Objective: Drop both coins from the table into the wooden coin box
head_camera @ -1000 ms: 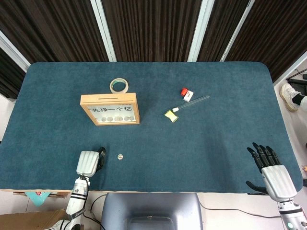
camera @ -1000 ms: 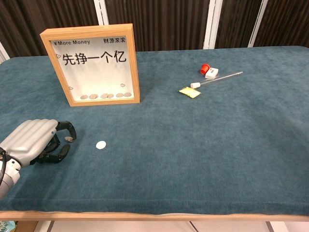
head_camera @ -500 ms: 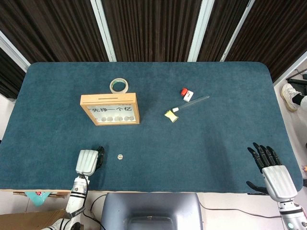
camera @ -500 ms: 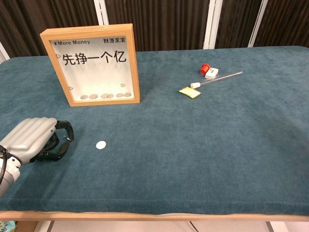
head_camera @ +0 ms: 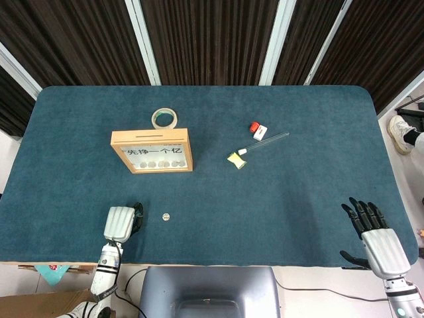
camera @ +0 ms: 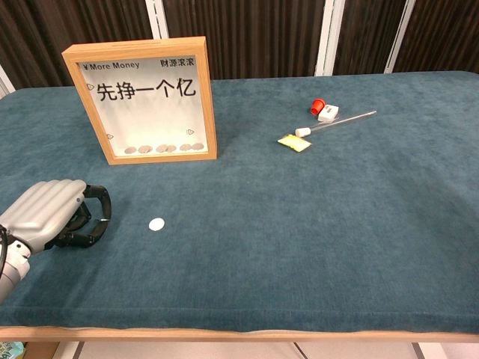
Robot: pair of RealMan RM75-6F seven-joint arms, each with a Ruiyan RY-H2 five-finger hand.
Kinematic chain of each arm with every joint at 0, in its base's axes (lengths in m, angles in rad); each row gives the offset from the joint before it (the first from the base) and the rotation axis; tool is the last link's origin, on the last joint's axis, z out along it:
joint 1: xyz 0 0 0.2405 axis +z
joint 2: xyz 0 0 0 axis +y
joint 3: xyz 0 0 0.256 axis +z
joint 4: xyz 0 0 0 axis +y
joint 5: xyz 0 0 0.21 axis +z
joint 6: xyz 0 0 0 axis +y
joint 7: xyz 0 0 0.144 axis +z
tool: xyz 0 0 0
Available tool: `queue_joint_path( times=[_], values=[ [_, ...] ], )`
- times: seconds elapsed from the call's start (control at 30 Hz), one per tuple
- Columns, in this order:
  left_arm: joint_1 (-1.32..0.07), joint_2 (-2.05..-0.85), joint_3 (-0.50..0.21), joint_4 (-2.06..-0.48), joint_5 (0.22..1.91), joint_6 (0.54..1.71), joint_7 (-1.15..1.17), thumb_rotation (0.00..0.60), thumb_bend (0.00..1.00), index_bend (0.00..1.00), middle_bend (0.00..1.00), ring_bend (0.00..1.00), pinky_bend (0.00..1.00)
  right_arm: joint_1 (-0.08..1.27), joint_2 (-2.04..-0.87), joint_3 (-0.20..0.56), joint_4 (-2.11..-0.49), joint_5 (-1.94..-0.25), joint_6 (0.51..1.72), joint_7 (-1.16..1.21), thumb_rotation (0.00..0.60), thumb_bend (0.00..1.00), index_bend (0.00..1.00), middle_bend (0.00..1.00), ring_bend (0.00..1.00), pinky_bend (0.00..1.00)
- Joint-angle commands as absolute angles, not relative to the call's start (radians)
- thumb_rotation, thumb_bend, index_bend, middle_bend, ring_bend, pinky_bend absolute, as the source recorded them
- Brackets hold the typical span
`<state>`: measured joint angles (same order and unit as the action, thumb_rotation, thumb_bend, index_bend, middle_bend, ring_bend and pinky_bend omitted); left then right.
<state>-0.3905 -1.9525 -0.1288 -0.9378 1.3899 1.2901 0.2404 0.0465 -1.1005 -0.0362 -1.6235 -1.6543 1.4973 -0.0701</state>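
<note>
The left robot hand (camera: 49,217) curls knuckles-up on the surface (camera: 299,239), so whatever lies under its palm and inside the bent fingers is hidden; whether it holds a coin cannot be told. Its forearm runs off the chest view's left edge. The right robot hand (head_camera: 377,240) shows only from overhead, its wrist cut by the lower corner. Coins inside the wooden box (head_camera: 152,151) can be counted in the chest view.
</note>
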Motion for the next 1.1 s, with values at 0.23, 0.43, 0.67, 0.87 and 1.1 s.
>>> queue_joint_path(
  times=[0.23, 0.43, 0.67, 0.87, 1.1],
  values=[
    [-0.39, -1.948, -0.129, -0.945, 1.396, 1.306, 0.236, 0.6, 0.39, 0.52, 1.0, 1.0, 1.0, 0.047, -1.101, -0.036, -1.624, -1.654, 1.495, -0.072, 0.6, 0.19, 0.0, 0.0, 0.0, 0.0],
    [-0.391, -1.951, -0.134, -0.939, 1.389, 1.301, 0.233, 0.6, 0.4, 0.53, 1.0, 1.0, 1.0, 0.048, -1.101, -0.036, -1.624, -1.654, 1.494, -0.073, 0.6, 0.19, 0.0, 0.0, 0.0, 0.0],
    [-0.392, -1.954, -0.135, -0.936, 1.387, 1.301, 0.231, 0.6, 0.44, 0.57, 1.0, 1.0, 1.0, 0.048, -1.101, -0.036, -1.624, -1.653, 1.493, -0.073, 0.6, 0.19, 0.0, 0.0, 0.0, 0.0],
    [-0.394, -1.968, -0.143, -0.918, 1.388, 1.316, 0.218, 0.6, 0.49, 0.6, 1.0, 1.0, 1.0, 0.048, -1.101, -0.036, -1.625, -1.654, 1.493, -0.074, 0.6, 0.19, 0.0, 0.0, 0.0, 0.0],
    [-0.395, -1.96, -0.152, -0.921, 1.402, 1.349, 0.198, 0.6, 0.47, 0.61, 1.0, 1.0, 1.0, 0.047, -1.101, -0.036, -1.624, -1.653, 1.493, -0.074, 0.6, 0.19, 0.0, 0.0, 0.0, 0.0]
  ],
)
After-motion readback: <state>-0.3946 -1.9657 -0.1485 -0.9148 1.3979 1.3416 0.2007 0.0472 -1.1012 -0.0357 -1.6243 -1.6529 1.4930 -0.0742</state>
